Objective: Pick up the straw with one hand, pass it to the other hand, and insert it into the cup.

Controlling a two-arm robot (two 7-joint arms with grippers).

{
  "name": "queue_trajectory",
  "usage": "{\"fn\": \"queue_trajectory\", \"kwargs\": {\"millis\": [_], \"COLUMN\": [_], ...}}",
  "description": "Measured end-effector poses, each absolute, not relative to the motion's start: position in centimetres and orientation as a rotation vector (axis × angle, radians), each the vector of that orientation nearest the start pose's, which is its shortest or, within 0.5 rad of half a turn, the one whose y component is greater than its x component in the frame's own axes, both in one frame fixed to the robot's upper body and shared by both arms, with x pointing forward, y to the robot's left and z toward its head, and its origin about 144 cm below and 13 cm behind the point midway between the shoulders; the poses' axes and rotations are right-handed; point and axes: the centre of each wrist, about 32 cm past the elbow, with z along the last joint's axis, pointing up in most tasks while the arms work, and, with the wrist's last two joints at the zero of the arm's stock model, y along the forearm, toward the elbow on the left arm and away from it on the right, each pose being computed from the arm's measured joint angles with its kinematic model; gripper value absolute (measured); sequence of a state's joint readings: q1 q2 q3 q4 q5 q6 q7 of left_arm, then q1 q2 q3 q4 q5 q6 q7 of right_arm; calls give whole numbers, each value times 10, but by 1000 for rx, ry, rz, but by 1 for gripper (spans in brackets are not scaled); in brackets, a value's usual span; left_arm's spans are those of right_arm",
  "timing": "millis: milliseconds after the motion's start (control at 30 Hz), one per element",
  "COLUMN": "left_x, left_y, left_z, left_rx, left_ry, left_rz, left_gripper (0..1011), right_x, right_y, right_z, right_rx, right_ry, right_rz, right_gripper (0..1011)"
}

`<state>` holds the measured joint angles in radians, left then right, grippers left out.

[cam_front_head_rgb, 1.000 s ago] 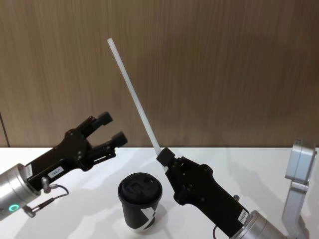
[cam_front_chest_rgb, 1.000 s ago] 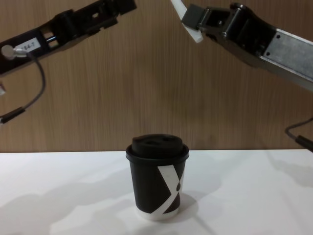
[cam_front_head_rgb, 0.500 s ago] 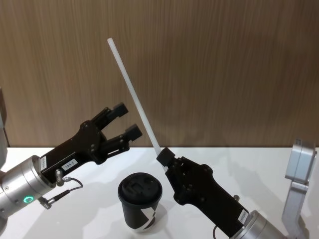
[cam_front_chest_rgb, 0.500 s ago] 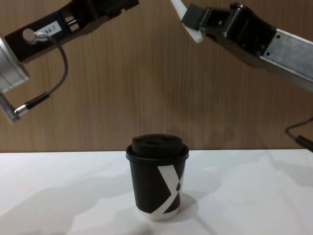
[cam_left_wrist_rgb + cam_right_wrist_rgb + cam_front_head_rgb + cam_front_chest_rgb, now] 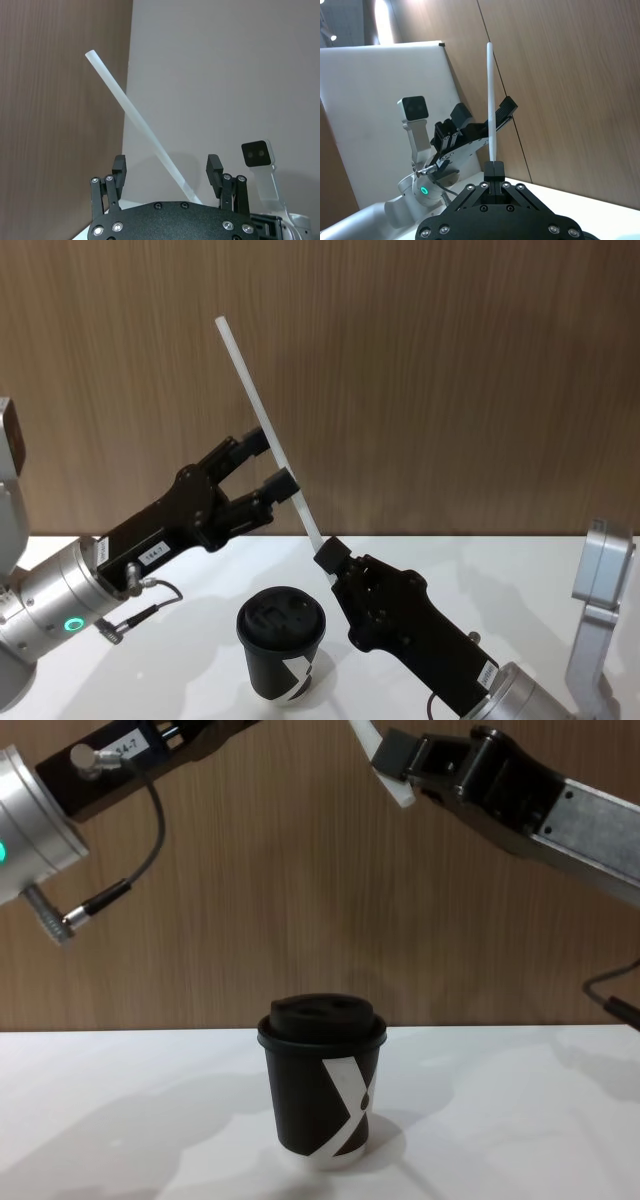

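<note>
Above the desk (image 5: 520,580), the left gripper (image 5: 268,462) has reached the straw (image 5: 248,385), fingers spread astride it; the right gripper (image 5: 330,558) stays clamped on its lower end.

right pincer (image 5: 328,554) clamps straw (image 5: 250,390) | left pincer (image 5: 269,463) spread astride straw

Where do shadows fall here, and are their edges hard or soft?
Chest view: soft-edged grey shadows spread on the table around the cup; a faint one darkens the wood wall. Head view: pale shadows lie on the table below the open left gripper and the right gripper holding the straw.
</note>
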<state>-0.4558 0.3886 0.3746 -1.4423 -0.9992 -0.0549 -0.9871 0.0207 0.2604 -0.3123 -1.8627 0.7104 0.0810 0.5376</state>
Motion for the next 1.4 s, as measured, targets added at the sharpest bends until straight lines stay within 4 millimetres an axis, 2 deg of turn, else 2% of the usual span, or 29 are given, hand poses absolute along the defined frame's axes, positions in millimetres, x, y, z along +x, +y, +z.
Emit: {"fn": "queue_trajectory", "kwargs": {"millis": [800,867,1033,1067,1100,1333,1400], "left_x": [575,576,577,577,577,577,577], "left_y": [222,221,219,219,219,221,222], "left_z": [1253,1254,1255,1255,1255,1257,1258], "left_rx": [-613,-617,-623,-625,-626,-639,-642], "left_ry": [126,129,130,129,128,113,106], "left_rz": [185,183,177,175,175,173,174], "left_gripper": [1003,981,873,823,823,619,534], "right_x": [438,438,438,438,438,438,438], "right_y": [-186,-186,-186,-186,-186,-186,-186], "right_z": [1222,1222,1222,1222,1222,1222,1222], "right_rx": [435,435,435,435,435,435,435], "right_ry": [185,185,185,185,185,185,185], "right_rz": [-577,-577,-577,-577,-577,-577,-577], "right_gripper": [0,0,0,0,0,0,0]}}
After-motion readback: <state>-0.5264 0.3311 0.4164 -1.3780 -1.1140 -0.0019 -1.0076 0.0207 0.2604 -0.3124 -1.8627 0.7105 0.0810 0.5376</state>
